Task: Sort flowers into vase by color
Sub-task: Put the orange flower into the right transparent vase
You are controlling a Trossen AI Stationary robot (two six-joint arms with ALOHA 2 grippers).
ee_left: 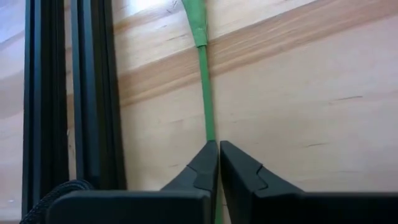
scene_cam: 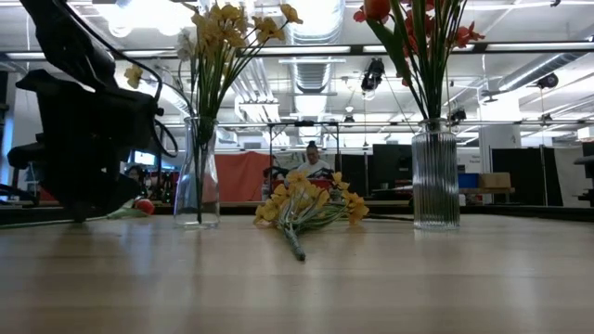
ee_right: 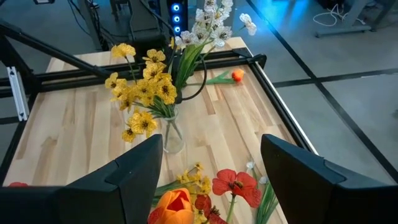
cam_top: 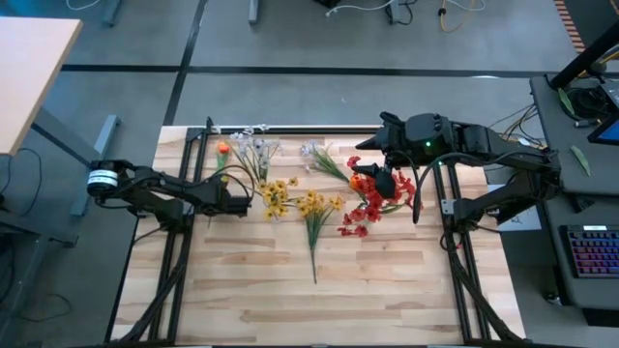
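An orange-blossomed single flower [cam_top: 222,148] lies on the table near the far left corner, its thin green stalk [ee_left: 207,118] running back to my left gripper [ee_left: 217,146], which is shut on it. My right gripper [ee_right: 211,180] hovers open above the red flowers [cam_top: 372,203] standing in a ribbed glass vase [scene_cam: 436,176]. Yellow flowers [ee_right: 146,90] stand in a second glass vase [scene_cam: 200,176]. A loose yellow spray [cam_top: 314,217] lies flat mid-table. White sprays [cam_top: 253,145] sit near the far edge. My left gripper pinches the orange flower's green stalk [ee_left: 209,134] between its two fingertips, at the end away from the blossom. The stalk runs straight out from the fingertips toward the far edge and lies on the table, with the blossom [scene_cam: 144,206] resting on the wood.
Black frame rails [ee_left: 87,93] run along the table's left side close to my left gripper, and another rail [cam_top: 290,129] runs along the far edge. More white and green sprigs [cam_top: 319,157] lie between the vases. The near half of the table [cam_top: 319,300] is bare wood.
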